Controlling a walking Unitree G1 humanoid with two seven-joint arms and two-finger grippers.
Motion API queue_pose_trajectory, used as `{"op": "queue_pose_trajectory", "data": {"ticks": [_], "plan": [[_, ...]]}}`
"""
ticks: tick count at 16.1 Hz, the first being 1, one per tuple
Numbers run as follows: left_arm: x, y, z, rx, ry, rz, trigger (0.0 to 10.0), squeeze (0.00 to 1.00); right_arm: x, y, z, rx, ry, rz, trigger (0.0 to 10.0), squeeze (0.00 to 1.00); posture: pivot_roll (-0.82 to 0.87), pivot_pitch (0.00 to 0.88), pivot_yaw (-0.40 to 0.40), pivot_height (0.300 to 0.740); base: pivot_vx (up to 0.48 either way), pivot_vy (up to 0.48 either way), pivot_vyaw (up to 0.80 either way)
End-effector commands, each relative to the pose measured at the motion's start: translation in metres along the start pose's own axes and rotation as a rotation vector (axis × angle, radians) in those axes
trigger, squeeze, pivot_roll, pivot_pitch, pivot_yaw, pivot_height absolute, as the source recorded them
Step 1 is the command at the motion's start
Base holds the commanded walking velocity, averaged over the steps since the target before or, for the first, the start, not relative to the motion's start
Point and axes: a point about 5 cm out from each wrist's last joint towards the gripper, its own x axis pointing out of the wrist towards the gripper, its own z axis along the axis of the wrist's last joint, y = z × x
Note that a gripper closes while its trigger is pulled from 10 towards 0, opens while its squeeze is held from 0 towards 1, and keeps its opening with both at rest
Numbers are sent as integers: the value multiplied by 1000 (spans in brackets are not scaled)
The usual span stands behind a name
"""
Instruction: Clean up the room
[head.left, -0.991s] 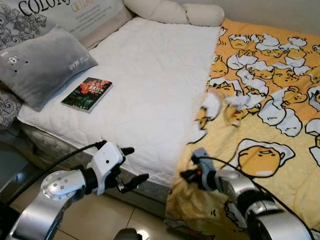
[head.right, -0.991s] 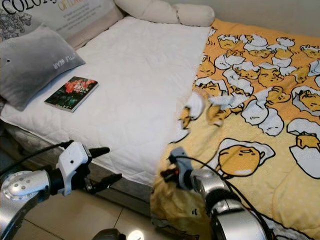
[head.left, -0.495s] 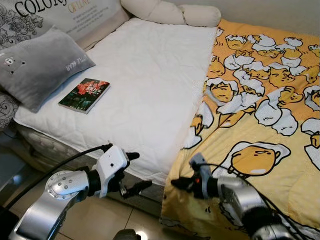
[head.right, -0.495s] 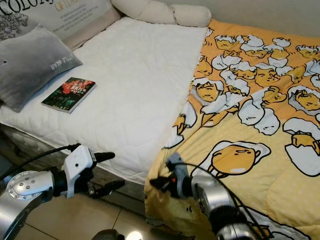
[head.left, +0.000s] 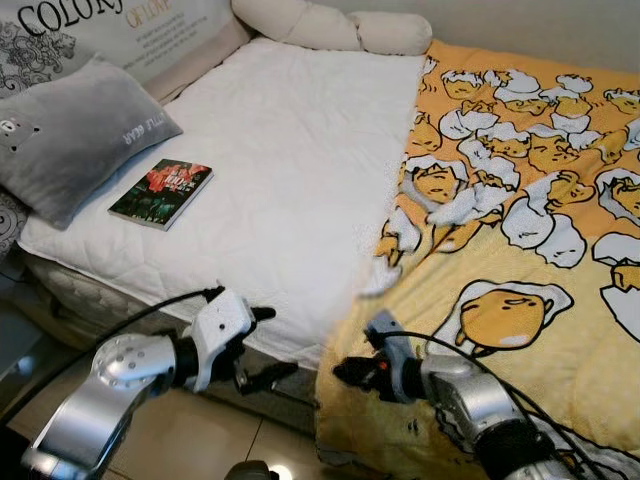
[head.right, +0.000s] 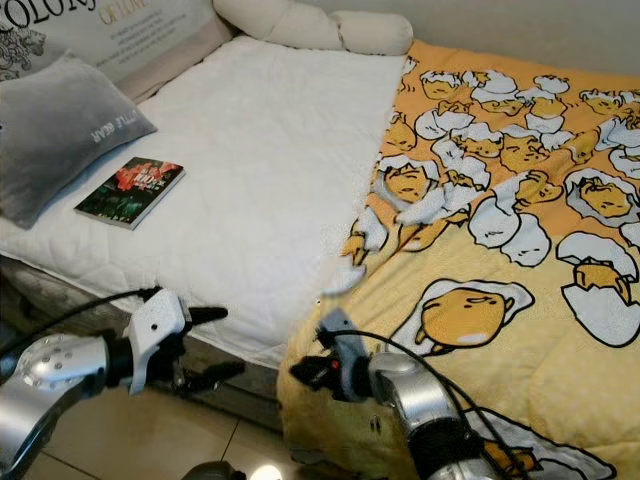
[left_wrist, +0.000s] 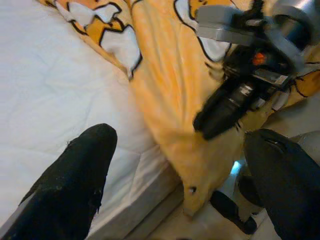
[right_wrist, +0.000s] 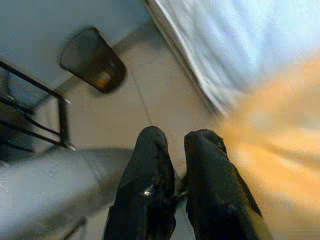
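The yellow quilt (head.left: 520, 230) covers the right half of the bed, its near left corner draped over the mattress edge toward the floor. It looks soft, padded and limp, printed with egg cartoons; judged light but bulky, best taken at that hanging corner or along the left hem.

The right gripper (head.left: 352, 371) sits at that corner, fingers drawn close together with no cloth visibly between them. The left gripper (head.left: 270, 345) hovers at the near bed edge, fingers spread wide and empty.

The white mattress pad (head.left: 290, 170) is quilted and matte. On its left lie a thin glossy book (head.left: 161, 193) and a plush grey pillow (head.left: 75, 135). A cream bolster (head.left: 330, 25) lies at the far end.
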Motion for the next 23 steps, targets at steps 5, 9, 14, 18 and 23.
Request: {"op": "queue_pose_trajectory", "data": {"ticks": [5, 9, 14, 18, 23], "plan": [[10, 11, 4, -10, -64, 20, 10000, 110, -33, -22, 28, -84, -149, -301, 10000, 1000, 90, 0, 12, 740, 0, 0, 0], [28, 42, 14, -144, -227, 478, 10000, 106, -65, -48, 42, -15, -393, -850, 10000, 1000, 34, 0, 57, 740, 0, 0, 0], [29, 38, 4, -201, -216, 619, 10000, 110, -71, -33, 47, 40, -583, -918, 10000, 1000, 38, 0, 46, 740, 0, -244, 0], [28, 36, 2, -215, -221, 679, 10000, 110, -68, -28, 45, 60, -596, -958, 10000, 1000, 44, 0, 29, 740, 0, -480, 0], [33, 40, 8, -212, -241, 722, 10000, 106, -73, -36, 44, 81, -572, -1013, 10000, 1000, 42, 0, 15, 740, 0, -480, -156]]}}
